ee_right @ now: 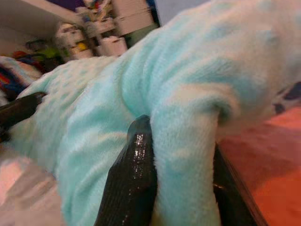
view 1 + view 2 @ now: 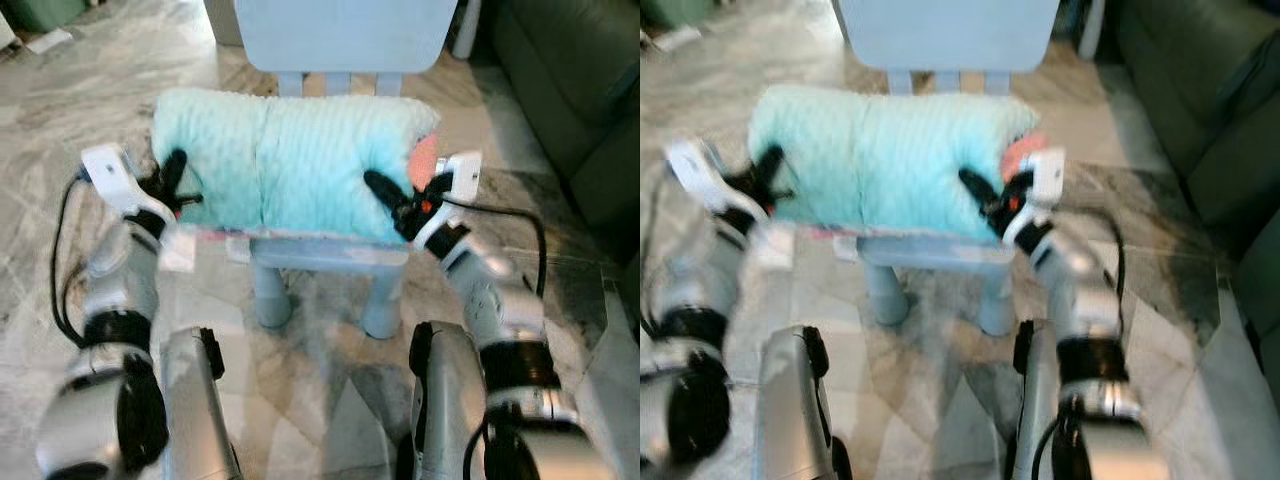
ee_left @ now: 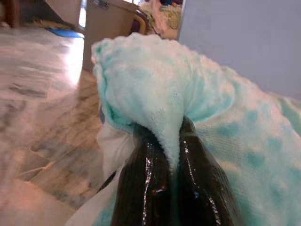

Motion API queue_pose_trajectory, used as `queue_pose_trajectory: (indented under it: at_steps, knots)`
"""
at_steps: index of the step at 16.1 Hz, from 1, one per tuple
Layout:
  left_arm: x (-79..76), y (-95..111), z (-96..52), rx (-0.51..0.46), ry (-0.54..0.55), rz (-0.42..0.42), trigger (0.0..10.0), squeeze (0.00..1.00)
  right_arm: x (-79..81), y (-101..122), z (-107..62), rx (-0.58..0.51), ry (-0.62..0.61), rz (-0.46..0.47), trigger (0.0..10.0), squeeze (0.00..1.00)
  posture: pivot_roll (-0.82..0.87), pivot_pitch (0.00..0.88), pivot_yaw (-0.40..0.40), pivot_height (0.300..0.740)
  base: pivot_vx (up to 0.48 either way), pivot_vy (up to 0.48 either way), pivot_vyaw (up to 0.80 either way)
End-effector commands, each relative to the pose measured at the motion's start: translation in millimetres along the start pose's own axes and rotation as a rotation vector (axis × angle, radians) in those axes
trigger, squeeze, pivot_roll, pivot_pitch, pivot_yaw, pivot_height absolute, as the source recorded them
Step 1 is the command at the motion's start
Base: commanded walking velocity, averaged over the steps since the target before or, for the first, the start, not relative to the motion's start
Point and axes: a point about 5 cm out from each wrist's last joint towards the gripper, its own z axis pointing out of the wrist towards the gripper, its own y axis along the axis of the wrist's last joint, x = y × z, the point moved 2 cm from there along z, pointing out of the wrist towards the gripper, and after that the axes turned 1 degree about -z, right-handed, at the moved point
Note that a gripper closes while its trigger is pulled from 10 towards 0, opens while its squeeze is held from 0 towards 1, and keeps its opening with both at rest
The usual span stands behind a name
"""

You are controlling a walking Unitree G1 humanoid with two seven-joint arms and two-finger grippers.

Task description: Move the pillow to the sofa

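Pinching from both ends, the 2 grippers share the load of a soft thing that one pincer alone would let sag. The left gripper [image 2: 172, 180] is closed on a fold of fleece at the left end of the pillow [image 2: 290, 165]; the right gripper [image 2: 385, 195] is closed likewise on a fold at the right end. The pillow is held above the seat of the small blue chair [image 2: 330, 255], in front of the backrest. Beyond, right, stands the dark sofa [image 2: 580, 90], well apart, so carrying is not yet done.
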Motion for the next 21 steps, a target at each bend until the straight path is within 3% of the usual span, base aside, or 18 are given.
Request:
queue_pose_trajectory:
  at_steps: [1,2,3,4,5,7,13,16,21]
  knots:
    - [0.0,0.2,-4.6,-0.029,0.019,0.051,0.0,0.00,5.2,1.7,-2.6,-0.021,-0.027,-0.037,0.0,0.00,-0.04,0.000,0.058,0.366,0.000,0.000,0.00]
    - [-3.3,-10.5,-8.7,-0.011,0.036,0.040,3.1,0.00,6.5,-4.3,-8.1,-0.011,-0.064,-0.060,0.0,0.00,-0.05,0.000,0.062,0.366,0.000,0.000,0.00]
    - [-7.3,-19.9,-12.3,0.011,0.051,0.054,10.0,0.00,9.9,-8.8,-14.0,-0.011,-0.097,-0.065,1.0,0.00,-0.05,0.000,0.066,0.366,0.000,0.000,0.00]
    - [-9.0,-21.7,-13.5,0.009,0.051,0.055,10.0,0.00,11.4,-9.4,-16.2,-0.015,-0.109,-0.070,2.2,0.00,-0.06,0.000,0.069,0.366,0.000,0.000,0.00]
    - [-12.7,-25.9,-17.3,0.005,0.053,0.060,10.0,0.00,15.6,-10.9,-21.4,-0.014,-0.141,-0.104,10.0,0.00,-0.07,0.000,0.074,0.366,0.000,0.000,0.00]
    - [-23.9,-33.5,-24.6,0.015,0.033,0.099,10.0,0.00,24.2,-10.1,-30.5,-0.021,-0.183,-0.166,10.0,0.00,-0.08,0.000,0.079,0.366,0.000,0.000,0.00]
    - [-54.3,-49.4,-50.9,0.043,-0.021,0.125,10.0,0.00,22.7,-6.5,-51.8,0.005,-0.283,-0.220,10.0,0.00,-0.08,0.000,0.074,0.366,0.000,0.000,0.00]
    - [-62.8,-35.8,-58.3,-0.011,-0.052,0.228,10.0,0.00,23.9,4.5,-56.9,-0.009,-0.318,-0.276,10.0,0.00,-0.09,0.000,0.066,0.366,0.000,0.000,0.00]
    - [-60.7,-25.7,-56.2,-0.030,0.008,0.280,10.0,0.00,24.4,7.0,-55.5,0.032,-0.367,-0.340,10.0,0.00,-0.10,0.000,0.061,0.366,0.000,0.000,0.00]
